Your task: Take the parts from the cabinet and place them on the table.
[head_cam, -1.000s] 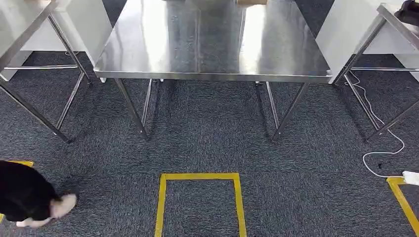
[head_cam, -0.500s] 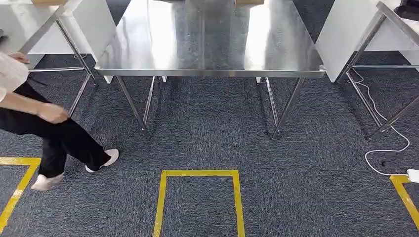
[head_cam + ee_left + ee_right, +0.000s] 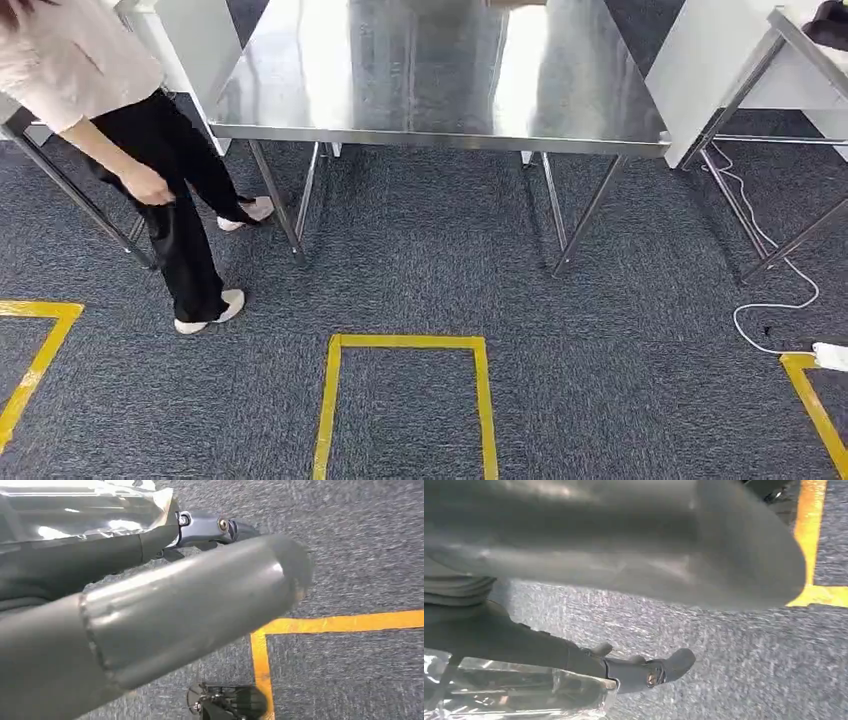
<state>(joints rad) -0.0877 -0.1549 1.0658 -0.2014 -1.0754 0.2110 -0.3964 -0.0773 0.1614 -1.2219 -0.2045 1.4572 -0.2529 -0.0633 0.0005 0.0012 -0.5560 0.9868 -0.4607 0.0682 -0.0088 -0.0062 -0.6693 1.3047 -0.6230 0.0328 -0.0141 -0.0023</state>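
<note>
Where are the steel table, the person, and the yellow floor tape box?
steel table [image 3: 420, 70], head view, bare middle of its top.
person [image 3: 180, 190], head view, dark trouser leg.
yellow floor tape box [image 3: 405, 342], head view, its far edge strip.

The shiny silver steel surface [image 3: 440, 70] stands on speckled dark grey-blue carpet [image 3: 420, 280] marked with yellow tape lines [image 3: 405, 343]. A person [image 3: 130, 130] wears a pale pink top, black trousers and white shoes. A white cable [image 3: 770, 270] trails nearby.
</note>
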